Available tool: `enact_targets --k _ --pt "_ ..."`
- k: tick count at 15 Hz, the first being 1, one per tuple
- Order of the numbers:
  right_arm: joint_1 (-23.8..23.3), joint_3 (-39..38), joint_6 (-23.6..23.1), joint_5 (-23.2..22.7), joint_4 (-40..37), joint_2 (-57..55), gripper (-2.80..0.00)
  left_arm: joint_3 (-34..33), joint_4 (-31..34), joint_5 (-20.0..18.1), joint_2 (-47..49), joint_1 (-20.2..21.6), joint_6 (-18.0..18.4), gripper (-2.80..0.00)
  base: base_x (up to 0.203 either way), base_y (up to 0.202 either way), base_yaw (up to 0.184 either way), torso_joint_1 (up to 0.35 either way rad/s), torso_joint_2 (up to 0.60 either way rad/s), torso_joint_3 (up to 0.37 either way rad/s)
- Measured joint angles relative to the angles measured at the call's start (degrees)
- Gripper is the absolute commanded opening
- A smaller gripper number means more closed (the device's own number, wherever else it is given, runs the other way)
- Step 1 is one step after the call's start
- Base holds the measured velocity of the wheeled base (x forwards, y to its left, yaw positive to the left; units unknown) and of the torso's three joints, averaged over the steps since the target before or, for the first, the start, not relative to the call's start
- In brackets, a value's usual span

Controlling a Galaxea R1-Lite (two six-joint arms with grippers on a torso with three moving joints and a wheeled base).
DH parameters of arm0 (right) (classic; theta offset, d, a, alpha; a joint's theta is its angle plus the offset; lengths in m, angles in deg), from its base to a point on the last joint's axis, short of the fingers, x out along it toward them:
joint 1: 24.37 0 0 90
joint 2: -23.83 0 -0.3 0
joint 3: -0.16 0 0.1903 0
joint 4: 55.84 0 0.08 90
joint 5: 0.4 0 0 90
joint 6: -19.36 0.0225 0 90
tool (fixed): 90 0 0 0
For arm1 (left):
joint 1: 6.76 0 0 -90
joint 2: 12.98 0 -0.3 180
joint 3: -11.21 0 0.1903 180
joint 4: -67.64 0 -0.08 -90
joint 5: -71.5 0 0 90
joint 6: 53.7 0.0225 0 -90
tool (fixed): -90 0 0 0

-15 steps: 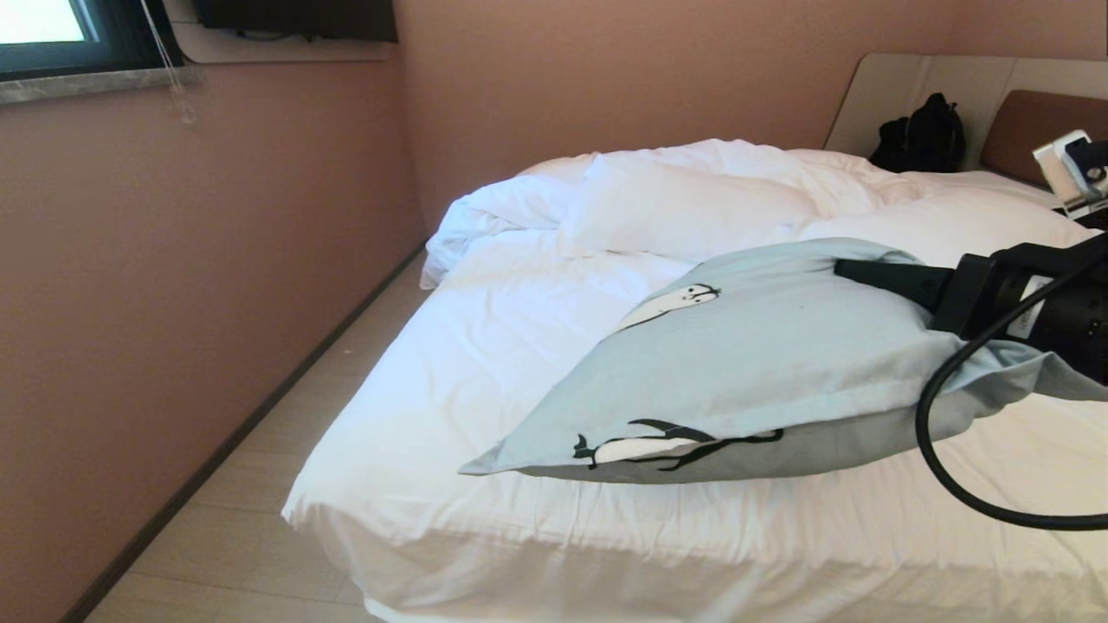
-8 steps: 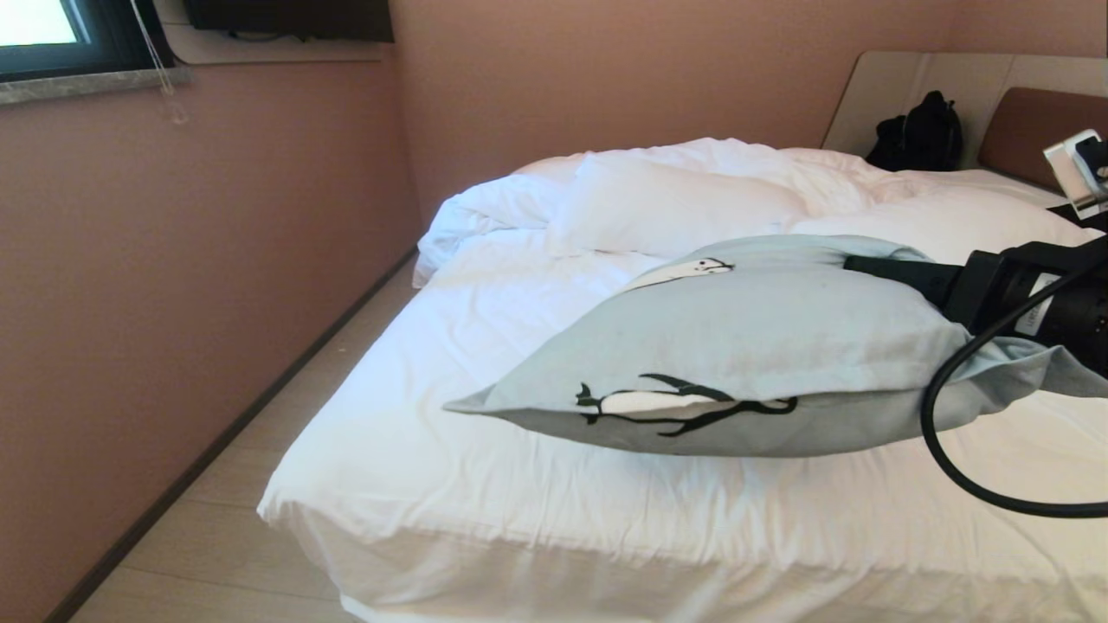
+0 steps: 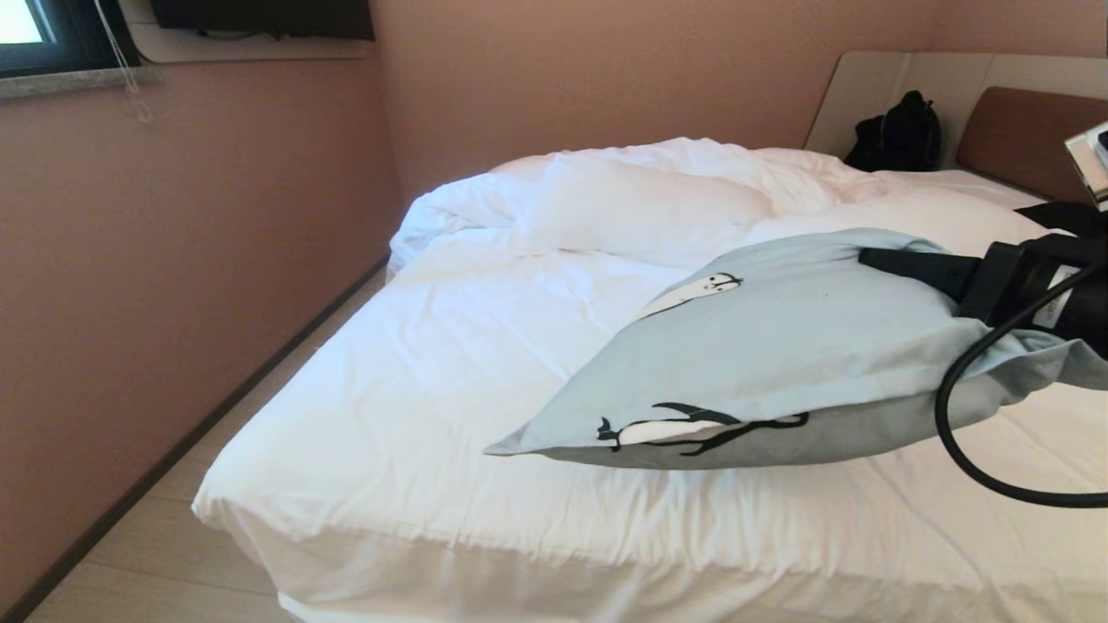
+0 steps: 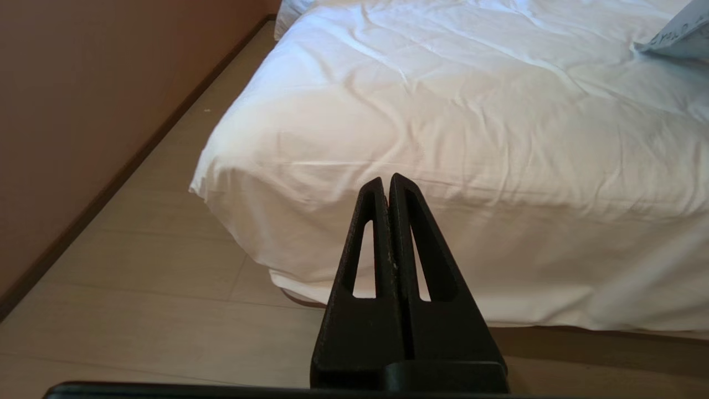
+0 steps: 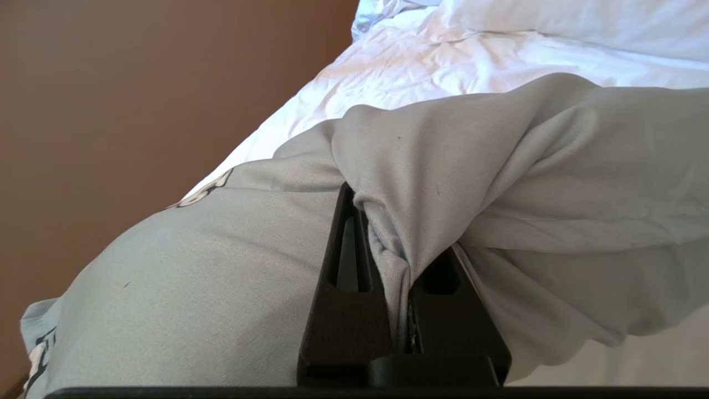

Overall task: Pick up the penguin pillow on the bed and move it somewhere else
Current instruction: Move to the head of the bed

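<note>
The penguin pillow (image 3: 779, 363), pale blue-grey with black-and-white penguins, hangs just above the bed (image 3: 450, 363) on its right side. One corner sags toward the white sheet. My right gripper (image 3: 870, 258) comes in from the right and is shut on a bunched fold of the pillow's cover. In the right wrist view that fold (image 5: 396, 260) is pinched between the black fingers (image 5: 346, 266). My left gripper (image 4: 386, 180) is shut on nothing and stays low beside the bed's foot corner (image 4: 232, 183), over the floor. A pillow corner (image 4: 681, 39) shows there.
A plain white pillow (image 3: 640, 208) and rumpled duvet lie at the far side of the bed. A black bag (image 3: 896, 134) sits by the brown headboard (image 3: 1013, 138). The pink wall (image 3: 173, 260) leaves a narrow floor strip (image 3: 147, 554). A black cable (image 3: 952, 433) loops off my right arm.
The whole picture has shifted left, so the camera has moved. The pillow stays gripped; it rose a little, then sank back, and now hangs further right over the bed.
</note>
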Motion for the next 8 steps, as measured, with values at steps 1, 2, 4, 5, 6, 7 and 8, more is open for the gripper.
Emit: enact_targets --k 1,2,4,5,6,7,8 --pt "-0.75 0.08 0.02 -0.65 -0.02 0.04 -2.80 0.00 0.02 0.02 0.00 0.00 0.00 -2.80 0.000 -0.198 0.004 0.002 0.00 0.002" --pt "-1.38 0.26 0.02 -1.19 -0.02 0.04 -2.80 0.00 0.02 0.00 0.00 0.00 0.00 -2.80 0.000 -0.195 0.000 0.002 0.00 0.001" --pt "-2.33 0.39 -0.02 -1.52 0.07 0.09 -2.80 0.00 0.02 0.02 0.00 0.00 -0.03 -2.80 0.000 -0.195 0.000 0.003 0.00 -0.003" --pt "-2.81 0.44 -0.09 -1.58 0.14 0.12 -2.80 0.00 0.01 0.01 0.00 0.00 0.00 -2.80 0.000 -0.197 0.001 0.003 0.00 0.002" --pt "-3.19 0.48 -0.09 -1.55 0.26 0.15 -2.80 0.00 0.05 0.00 0.00 0.00 0.00 -2.80 0.000 -0.199 0.000 0.002 0.01 -0.002" --pt "-3.50 0.56 -0.09 -1.50 0.29 0.21 -2.80 0.00 -0.02 0.02 0.00 0.00 0.00 -2.80 0.000 -0.194 -0.001 0.005 0.00 0.002" --pt "-4.05 0.68 -0.09 -1.50 0.29 0.30 -2.80 0.00 0.02 0.02 0.00 0.00 0.00 -2.80 0.000 -0.198 0.000 0.002 0.01 0.007"
